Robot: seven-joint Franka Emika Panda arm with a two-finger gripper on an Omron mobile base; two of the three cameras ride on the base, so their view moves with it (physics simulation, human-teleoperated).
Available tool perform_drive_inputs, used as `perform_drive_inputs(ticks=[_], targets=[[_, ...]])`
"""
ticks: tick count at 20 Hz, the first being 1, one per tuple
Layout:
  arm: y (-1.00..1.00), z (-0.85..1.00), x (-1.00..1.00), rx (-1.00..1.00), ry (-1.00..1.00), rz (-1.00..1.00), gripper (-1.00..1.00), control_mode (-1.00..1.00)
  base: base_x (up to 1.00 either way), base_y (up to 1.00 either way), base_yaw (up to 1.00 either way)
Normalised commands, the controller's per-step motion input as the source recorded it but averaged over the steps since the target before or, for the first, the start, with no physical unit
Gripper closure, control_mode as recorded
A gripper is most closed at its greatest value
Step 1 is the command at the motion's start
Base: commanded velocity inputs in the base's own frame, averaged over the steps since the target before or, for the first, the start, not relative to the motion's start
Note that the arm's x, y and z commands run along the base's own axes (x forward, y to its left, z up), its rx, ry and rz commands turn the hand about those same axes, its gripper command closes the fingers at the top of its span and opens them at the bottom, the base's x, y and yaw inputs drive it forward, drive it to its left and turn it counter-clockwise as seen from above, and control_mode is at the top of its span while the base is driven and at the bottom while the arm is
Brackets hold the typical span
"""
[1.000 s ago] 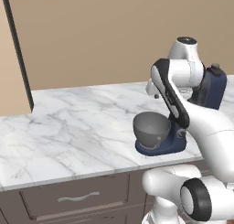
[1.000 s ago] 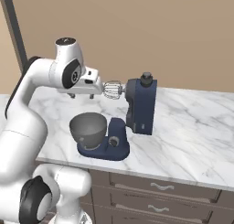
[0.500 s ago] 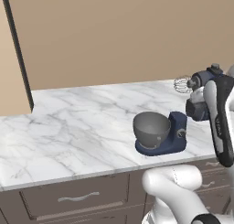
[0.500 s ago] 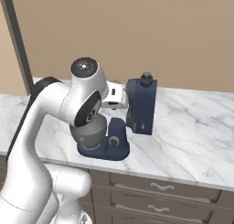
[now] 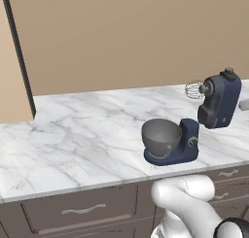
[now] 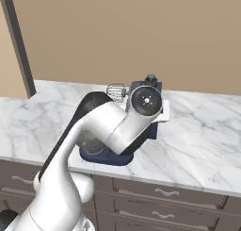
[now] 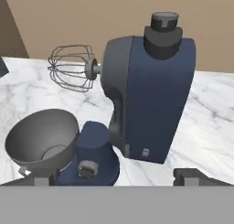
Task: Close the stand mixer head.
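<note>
Navy and rounded, the stand mixer head [image 5: 220,101] stands tipped back behind the grey metal bowl [image 5: 161,136] on the marble surface [image 5: 82,135]; the white arm that half a second ago crossed it at the right of the left base view has swung clear. From the right base view the arm now covers the bowl. Hand view: wire whisk [image 7: 72,67] juts sideways above the bowl (smooth, hollow); whether the hand is open I cannot tell.

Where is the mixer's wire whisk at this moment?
In the hand view the wire whisk sticks out sideways from the left face of the raised stand mixer head, above the grey mixing bowl; in the left base view it sits at the right, over the marble counter.
</note>
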Motion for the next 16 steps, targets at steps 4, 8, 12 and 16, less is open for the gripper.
perform_drive_inputs(ticks=[4,8,12,16], targets=[[-0.97,0.14,0.15,0.05,-0.05,0.13,-1.0,-1.0,0.0,0.0,0.0],[-0.67,0.01,0.54,0.11,-0.08,0.16,-1.0,-1.0,0.0,0.0,0.0],[-0.24,0.0,0.93,0.11,-0.13,0.27,-1.0,-1.0,0.0,0.0,0.0],[0.02,-0.02,0.99,0.08,-0.11,0.37,-1.0,-1.0,0.0,0.0,0.0]])
